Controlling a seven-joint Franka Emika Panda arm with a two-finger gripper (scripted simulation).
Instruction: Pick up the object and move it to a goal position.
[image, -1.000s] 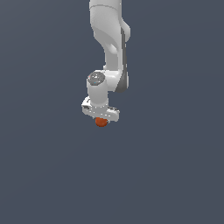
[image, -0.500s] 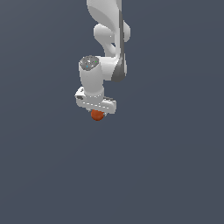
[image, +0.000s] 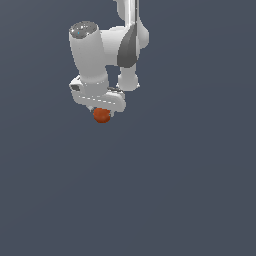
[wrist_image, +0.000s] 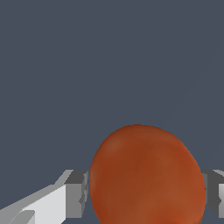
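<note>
The object is a small orange-red ball (image: 102, 115), smooth and roundish. It hangs just under my white gripper (image: 101, 111) in the exterior view, held in the air against the plain grey background. In the wrist view the ball (wrist_image: 146, 175) fills the space between my two grey fingertips (wrist_image: 76, 194), which press on its two sides. My gripper is shut on the ball. The fingers are mostly hidden behind the hand in the exterior view.
The white arm (image: 125, 45) rises from the gripper to the top of the exterior view. Around it there is only a flat dark grey background; no other object, surface edge or goal marker shows.
The arm has carried the ball toward the exterior view's left and slightly up, and it now looks larger, closer to the camera. The grip on the ball has stayed shut.
</note>
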